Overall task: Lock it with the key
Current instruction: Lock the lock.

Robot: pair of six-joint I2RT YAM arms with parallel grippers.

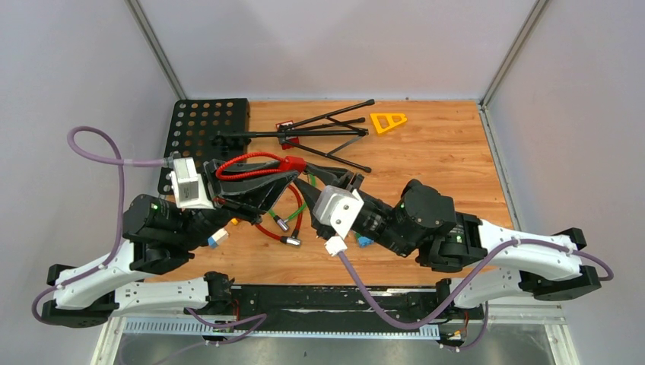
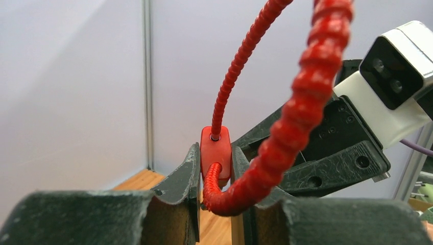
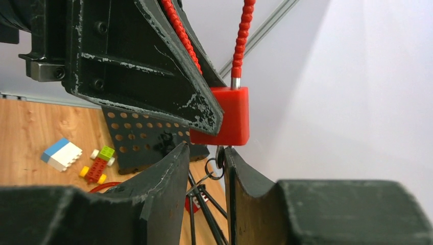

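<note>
Looking down on one wooden table (image 1: 441, 152) filling the middle of the top view. Finds one black perforated board (image 1: 205, 125) at its upper left, one folded black tripod (image 1: 319, 133) at top centre and one yellow triangle (image 1: 388, 121) just right of that. Shows two grippers meeting at mid-frame around one red cable lock (image 1: 243, 163), held clear of the wood. Clamps the lock's red body (image 2: 214, 145) between both fingers of the left gripper (image 2: 215, 171), low in the left wrist view, with the ribbed cable looping up past the top edge. Sets the right gripper (image 3: 207, 158) under that body, fingers a narrow way apart on either side of one key (image 3: 220, 155) that sticks down from it; key against the right-hand finger, a gap at the other. Hangs one small ring (image 3: 213, 169) from the key, between those fingers.
</note>
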